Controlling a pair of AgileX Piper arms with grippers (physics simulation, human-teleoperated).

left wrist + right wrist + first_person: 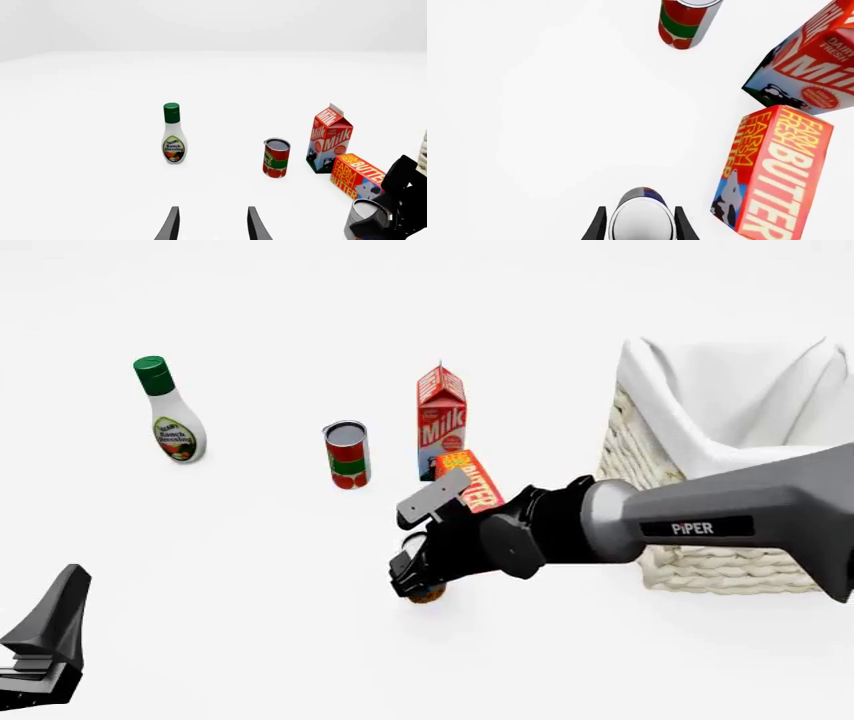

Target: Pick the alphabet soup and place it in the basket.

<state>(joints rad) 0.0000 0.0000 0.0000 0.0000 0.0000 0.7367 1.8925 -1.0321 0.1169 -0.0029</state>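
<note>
The small alphabet soup can with blue label and silvery lid (642,222) stands on the white table (267,570), left of the cream wicker basket with white cloth lining (694,560). The right gripper (639,227) has a finger on each side of it; a firm clamp cannot be confirmed. Just beyond lie the red-orange butter box (470,480), red milk carton (442,420) and red-and-green can (346,454). The left gripper (212,225), near left, is spread apart and holds nothing.

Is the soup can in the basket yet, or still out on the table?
Still out. The alphabet soup stands on the table between the right gripper fingers, apart from the basket.
</note>
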